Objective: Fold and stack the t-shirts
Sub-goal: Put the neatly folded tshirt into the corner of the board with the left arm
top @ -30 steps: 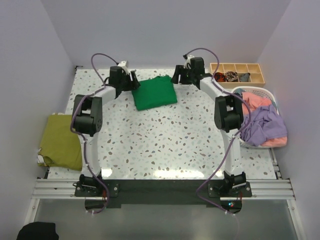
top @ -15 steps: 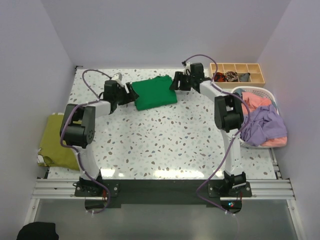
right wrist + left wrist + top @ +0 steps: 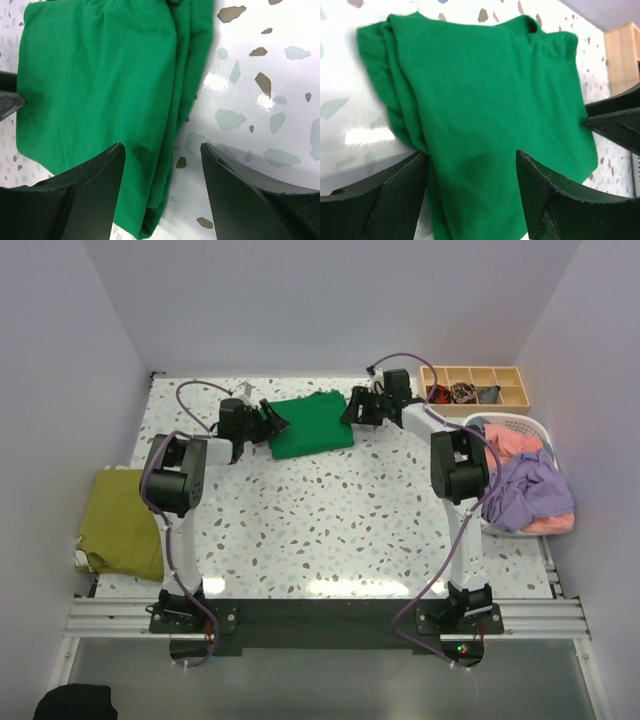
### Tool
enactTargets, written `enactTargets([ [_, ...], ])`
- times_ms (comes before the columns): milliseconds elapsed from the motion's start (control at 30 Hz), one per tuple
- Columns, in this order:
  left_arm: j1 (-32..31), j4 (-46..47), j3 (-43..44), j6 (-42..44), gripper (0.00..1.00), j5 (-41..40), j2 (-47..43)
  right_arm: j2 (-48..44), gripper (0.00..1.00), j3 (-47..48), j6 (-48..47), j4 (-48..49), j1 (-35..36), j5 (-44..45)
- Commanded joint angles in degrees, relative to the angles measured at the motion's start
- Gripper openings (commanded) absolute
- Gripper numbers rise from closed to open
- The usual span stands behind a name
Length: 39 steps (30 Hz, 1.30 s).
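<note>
- Green t-shirt: folded to a rough rectangle, lying flat at the far middle of the bench, between the two arms.
- Left claw: at the shirt's left edge, jaws spread wide. The wrist view shows layered cloth lying flat between the fingers, not pinched. Released, holding nothing.
- Right claw: at the opposite edge, jaws likewise apart, straddling the thick folded border. Also released.
- Reading: the left claw alone looks set to take the shirt, so the bundle can be slid left without the fold coming undone.
- Olive-yellow t-shirt: folded at the bench's left edge, well apart from the green one.
- Lavender t-shirt and coral-pink t-shirt: crumpled in the white basket on the right, not yet folded.
- Wooden tray: beside the basket at the far right, holding small dark pieces. No part in this step.
</note>
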Motion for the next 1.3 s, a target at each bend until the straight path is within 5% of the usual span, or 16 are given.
enactTargets([
  [0,-0.67,0.87,5.43,-3.33,0.69,3.9,6.89,0.19,0.66,2.09,0.98,1.13,-0.29,-2.66],
  [100,-1.2,1.83,7.9,-4.99,0.36,6.1,9.44,-1.21,0.66,0.25,0.64,1.39,-0.38,-2.22],
  [133,-1.2,2.19,8.43,-5.52,0.18,6.71,9.88,-1.66,0.66,-0.28,0.63,1.48,-0.29,-2.04],
  [233,-1.2,2.98,11.94,-6.14,0.0,9.17,11.55,-4.02,0.66,-3.09,0.9,2.44,-0.55,-1.43],
  [333,-0.85,-1.57,18.17,-2.38,0.0,9.97,12.08,-7.27,0.65,-7.3,1.51,4.03,-0.82,-1.25],
  [567,5.72,-30.53,39.7,12.3,0.0,-0.9,10.41,-14.83,0.65,-17.41,1.25,5.96,-0.99,-1.25],
  [867,18.3,-47.62,60.7,25.23,0.0,-3.3,16.99,-16.52,0.64,-19.36,0.98,6.05,-0.91,-1.69],
  [1200,28.59,-46.15,67.5,28.57,0.0,-1.98,26.05,-14.58,0.63,-18.92,1.6,5.61,-0.82,-2.22],
  [1267,29.03,-44.49,66.1,29.1,0.08,-3.29,26.06,-14.05,0.63,-18.74,1.69,5.61,-0.91,-2.65],
])
